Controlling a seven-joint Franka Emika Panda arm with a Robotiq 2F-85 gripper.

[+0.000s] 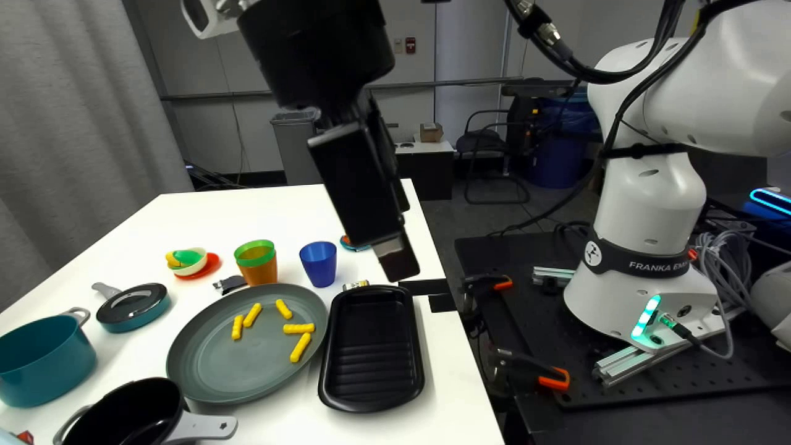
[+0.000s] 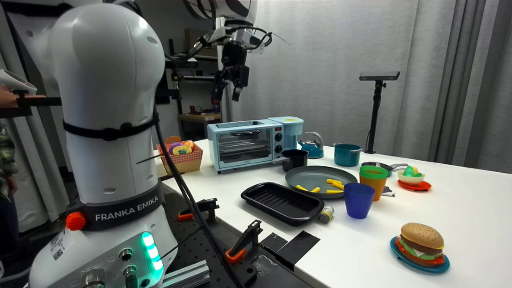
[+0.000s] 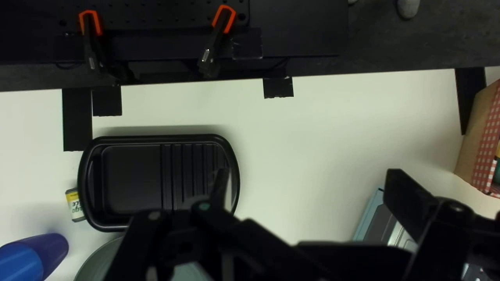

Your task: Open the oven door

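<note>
The light blue toy oven [image 2: 214, 149] stands on the white table in an exterior view. Its glass door [image 2: 244, 148] is shut and upright, with a dark handle [image 2: 245, 133] along the top and knobs at its side. In the wrist view only a corner of the oven [image 3: 369, 216] shows, partly hidden behind a finger. My gripper [image 2: 226, 95] is open and empty, high above the table and apart from the oven. Its fingers are spread wide in the wrist view [image 3: 308, 171]. It also hangs over the table in an exterior view [image 1: 400, 238].
A black pan [image 2: 294, 154] stands close by the oven's front corner. A basket [image 2: 185, 160] stands at its other side. A black tray [image 2: 282, 202], a grey plate [image 2: 296, 176] with yellow sticks, and a blue cup [image 2: 359, 200] are on the table. Orange-tipped clamps [image 2: 236, 254] line the edge.
</note>
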